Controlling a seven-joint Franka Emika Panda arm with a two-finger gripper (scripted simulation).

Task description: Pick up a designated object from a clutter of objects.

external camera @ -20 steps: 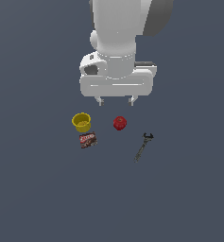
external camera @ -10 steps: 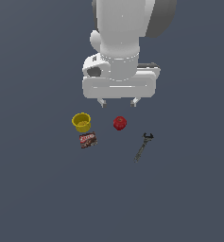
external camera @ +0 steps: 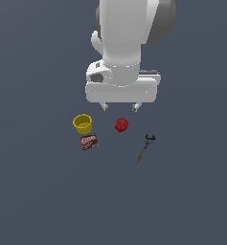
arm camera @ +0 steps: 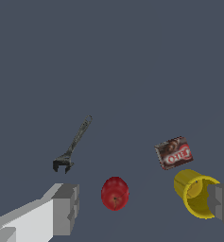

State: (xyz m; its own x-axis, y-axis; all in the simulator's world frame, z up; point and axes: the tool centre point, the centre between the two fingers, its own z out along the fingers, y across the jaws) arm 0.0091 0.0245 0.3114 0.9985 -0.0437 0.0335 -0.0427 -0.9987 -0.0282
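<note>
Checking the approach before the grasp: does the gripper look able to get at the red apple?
Probably yes. The open gripper hangs right above the red apple, which sits apart from the cup and wrench.

**How your two cameras are set up**

Your exterior view looks steeply down from fairly far off, the white arm filling its upper half. Your wrist view sits low and close, looking past the grey fingertips (arm camera: pixel 66 208). You get the glossy red apple (external camera: pixel 121 125) (arm camera: pixel 115 193) and yellow cup (external camera: pixel 83 123) (arm camera: pixel 194 193) in both.
</note>
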